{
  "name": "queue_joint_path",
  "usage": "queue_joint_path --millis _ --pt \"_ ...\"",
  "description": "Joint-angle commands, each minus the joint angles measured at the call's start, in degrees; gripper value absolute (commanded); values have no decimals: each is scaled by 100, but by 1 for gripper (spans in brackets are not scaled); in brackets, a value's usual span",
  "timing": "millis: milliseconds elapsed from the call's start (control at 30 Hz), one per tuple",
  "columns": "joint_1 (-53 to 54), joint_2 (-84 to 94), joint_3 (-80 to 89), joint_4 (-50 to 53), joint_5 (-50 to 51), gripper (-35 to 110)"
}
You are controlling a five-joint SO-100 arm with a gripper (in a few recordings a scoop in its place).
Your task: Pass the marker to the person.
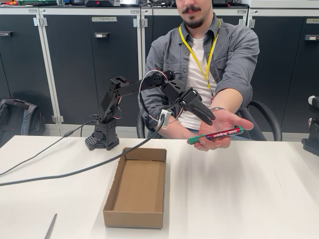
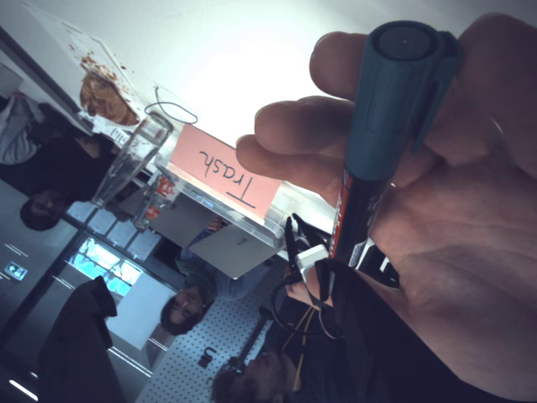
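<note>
Our gripper (image 1: 203, 112) hangs just above the person's hand (image 1: 224, 128), fingers apparently released and gripping nothing. The marker (image 1: 216, 135) lies across that open palm, just below our fingertips, long axis running sideways, green cap leftmost.

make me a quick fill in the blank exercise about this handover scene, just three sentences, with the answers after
1. The marker lies across the person's open ____.
2. The marker's cap is coloured ____.
3. On the table, in front of the arm's base, sits an open ____ box.

The gripper hangs just above the hand; whether it touches the marker cannot be told.

Answers: hand; green; cardboard
</note>
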Motion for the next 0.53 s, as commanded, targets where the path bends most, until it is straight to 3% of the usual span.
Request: queue_joint_path --millis 0,500 --pt "79 360 -308 53 -53 54" --pt "158 413 -299 -123 -185 53"
